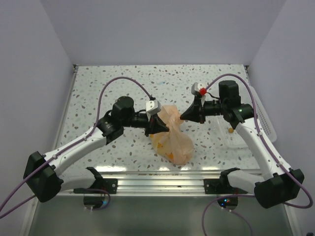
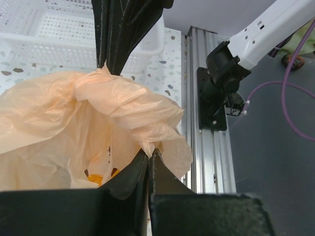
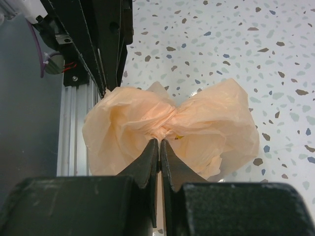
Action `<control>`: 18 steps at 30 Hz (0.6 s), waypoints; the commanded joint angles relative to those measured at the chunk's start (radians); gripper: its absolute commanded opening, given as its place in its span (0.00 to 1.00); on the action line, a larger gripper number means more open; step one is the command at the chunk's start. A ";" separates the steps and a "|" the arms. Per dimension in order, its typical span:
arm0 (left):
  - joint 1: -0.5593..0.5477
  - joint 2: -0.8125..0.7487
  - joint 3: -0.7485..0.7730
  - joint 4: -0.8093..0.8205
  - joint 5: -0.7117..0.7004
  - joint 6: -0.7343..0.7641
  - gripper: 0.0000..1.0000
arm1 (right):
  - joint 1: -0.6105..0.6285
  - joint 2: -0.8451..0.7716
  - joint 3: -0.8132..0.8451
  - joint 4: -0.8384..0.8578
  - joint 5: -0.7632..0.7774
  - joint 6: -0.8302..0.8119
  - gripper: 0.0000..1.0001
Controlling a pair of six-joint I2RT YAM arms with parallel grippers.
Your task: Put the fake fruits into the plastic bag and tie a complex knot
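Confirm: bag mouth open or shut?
Gathered shut. The bag is bunched and twisted; left end effector and right end effector both pinch it.

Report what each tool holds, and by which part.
Both hold the plastic bag: left tool pinches its bunched top at one side, right tool the opposite side.

table: plastic bag at centre, near the front edge, just behind the rail.
fake fruits: inside the bag, low down.
left gripper: pinching the bag's top from the left.
right gripper: pinching the bag's top from the right.
tray: at the table's right edge, beyond the right arm, apart from the bag.
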 commanded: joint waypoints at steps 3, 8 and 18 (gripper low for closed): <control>0.038 -0.049 0.008 -0.067 -0.007 0.049 0.00 | -0.010 -0.023 0.057 -0.016 0.045 0.014 0.00; 0.161 -0.087 -0.030 -0.201 0.016 0.160 0.00 | -0.053 -0.019 0.074 -0.035 0.051 0.006 0.00; 0.251 -0.121 -0.056 -0.379 -0.019 0.342 0.00 | -0.167 0.021 0.118 -0.154 0.062 -0.096 0.00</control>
